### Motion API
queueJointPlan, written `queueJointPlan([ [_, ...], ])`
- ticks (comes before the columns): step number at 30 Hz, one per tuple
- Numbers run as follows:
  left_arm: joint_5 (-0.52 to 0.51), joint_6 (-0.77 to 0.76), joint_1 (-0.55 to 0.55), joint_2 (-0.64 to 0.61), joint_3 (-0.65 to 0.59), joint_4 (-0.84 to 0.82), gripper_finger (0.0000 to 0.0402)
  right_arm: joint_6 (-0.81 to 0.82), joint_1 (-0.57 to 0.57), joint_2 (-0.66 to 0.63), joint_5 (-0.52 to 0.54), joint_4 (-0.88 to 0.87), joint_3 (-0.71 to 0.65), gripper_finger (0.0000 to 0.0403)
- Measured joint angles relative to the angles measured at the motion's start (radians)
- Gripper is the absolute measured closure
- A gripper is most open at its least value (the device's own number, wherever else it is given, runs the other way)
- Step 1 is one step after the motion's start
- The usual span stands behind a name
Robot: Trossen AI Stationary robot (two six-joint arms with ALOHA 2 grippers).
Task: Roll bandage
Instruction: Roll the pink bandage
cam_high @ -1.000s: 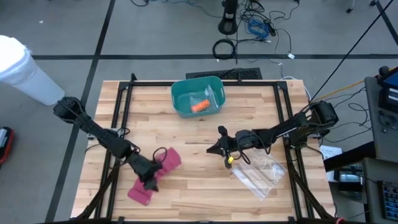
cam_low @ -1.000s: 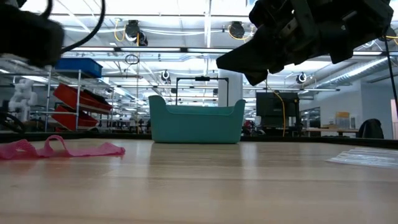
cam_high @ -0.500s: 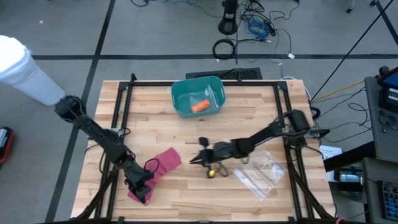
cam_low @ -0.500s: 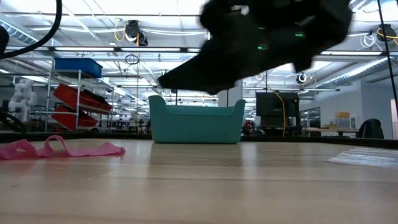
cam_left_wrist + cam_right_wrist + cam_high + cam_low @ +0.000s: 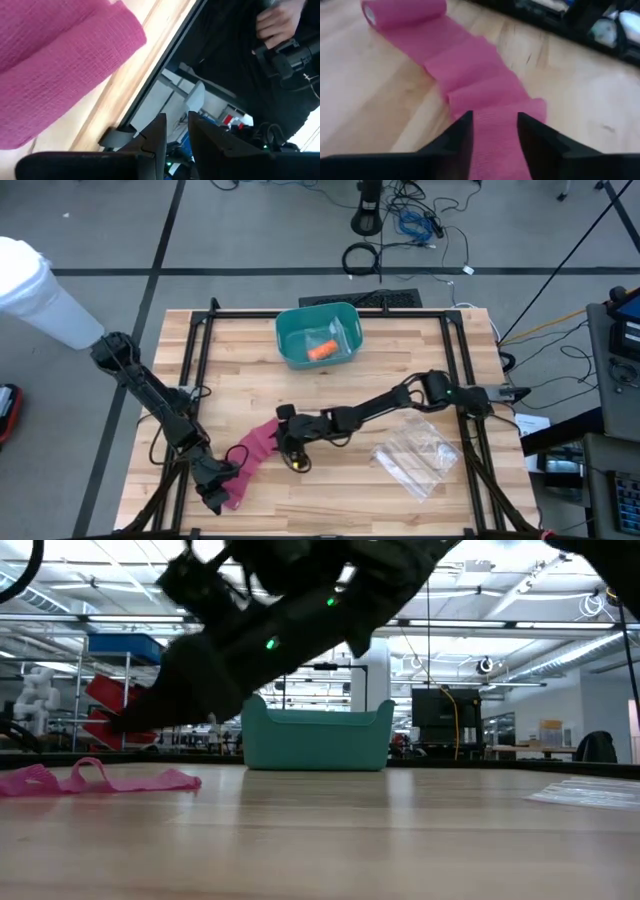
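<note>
High view: wood counter (image 5: 250, 360) inside a black frame, both arms reach toward its front left part.
Bandage: pink strip (image 5: 252, 452), partly unrolled, lies crumpled on the counter front left; runs from near the counter's middle toward the front-left edge.
Roll end: in the right wrist view the rolled end (image 5: 402, 11) sits at the far end of the strip, flat folds between it and the fingers.
Right end effector: (image 5: 284, 427) stretched across the counter, at the strip's near-centre end; fingers parted, strip end lies between them (image 5: 495, 131); grip not confirmed.
Left end effector: (image 5: 214, 483) low at the front-left edge, at the strip's other end; fingers narrow, a small gap between them (image 5: 176, 137); bandage beside them, not between; cannot tell if anything is held.
Bin: teal (image 5: 318, 335), back centre, orange item inside (image 5: 321, 351).
Bag: clear plastic (image 5: 415, 457), front right, well apart from the bandage.
Low view: strip (image 5: 100, 780) lies at left with a raised loop, bin (image 5: 316, 737) behind, a dark arm crosses in front.
</note>
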Motion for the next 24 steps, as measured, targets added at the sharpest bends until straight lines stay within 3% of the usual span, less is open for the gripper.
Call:
queueJointPlan([
  [5,-0.008,0.08,0.0,0.0,0.0,-0.039,0.0317,-0.007,-0.008,0.068,-0.079,-0.109,0.098,0.0197],
  [9,-0.01,0.151,0.019,0.0,0.0,-0.105,0.0317,-0.019,-0.012,0.122,-0.08,-0.133,0.146,0.0187],
  [13,-0.014,0.185,0.046,0.0,0.0,-0.162,0.0317,0.0,-0.023,0.137,-0.054,-0.143,0.164,0.0239],
  [18,-0.015,0.189,0.067,0.0,0.0,-0.173,0.0317,-0.005,-0.025,0.117,0.023,-0.248,0.165,0.0381],
  [24,-0.079,0.189,0.069,0.0,0.0,-0.17,0.0317,0.028,-0.021,0.057,0.253,-0.514,0.166,0.0401],
])
